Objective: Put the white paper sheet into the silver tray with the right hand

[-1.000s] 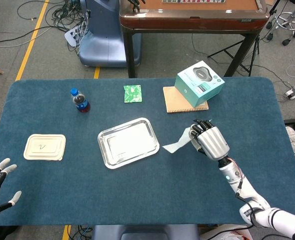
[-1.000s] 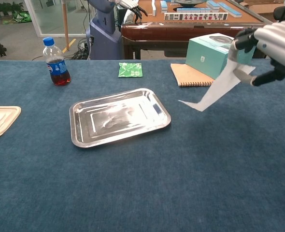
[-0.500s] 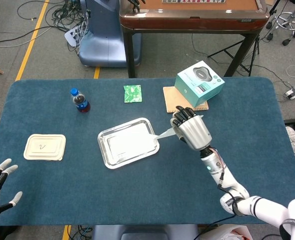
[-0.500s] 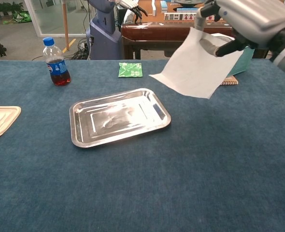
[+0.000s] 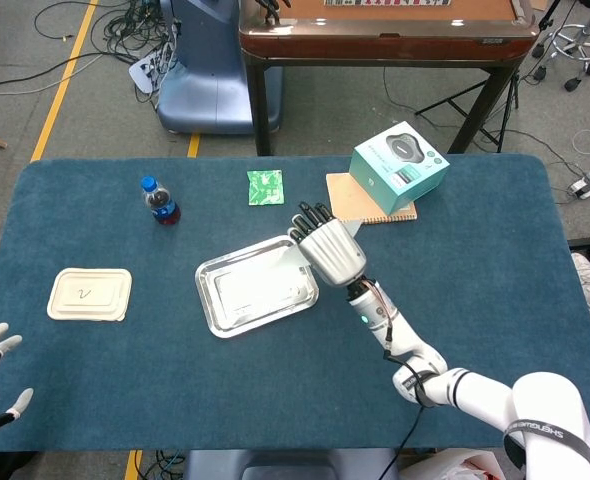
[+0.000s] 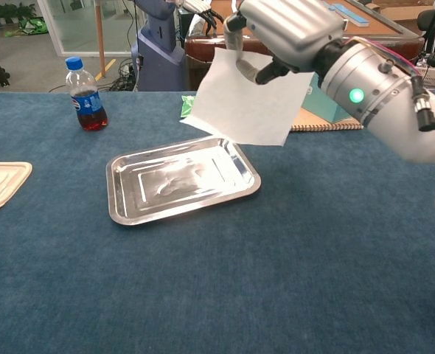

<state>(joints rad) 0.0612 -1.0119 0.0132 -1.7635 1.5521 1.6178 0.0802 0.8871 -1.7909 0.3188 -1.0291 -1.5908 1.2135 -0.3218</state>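
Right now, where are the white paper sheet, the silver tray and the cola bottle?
white paper sheet [image 6: 248,103], chest view, middle of the hanging sheet.
silver tray [image 6: 175,182], chest view, bare floor of the tray.
cola bottle [image 6: 84,96], chest view, its label.

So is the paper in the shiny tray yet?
Not yet. The right hand holds the white paper sheet up in the air, hanging over the silver tray's far corner, with a gap showing under it.

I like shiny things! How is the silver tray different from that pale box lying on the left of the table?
The silver tray is shiny metal and open on top; the pale box is dull cream with its lid closed. The tray is bigger. The tray lies turned at an angle; the box lies nearly straight along the table edge. Both are flat rectangles with rounded corners, resting on the blue table.
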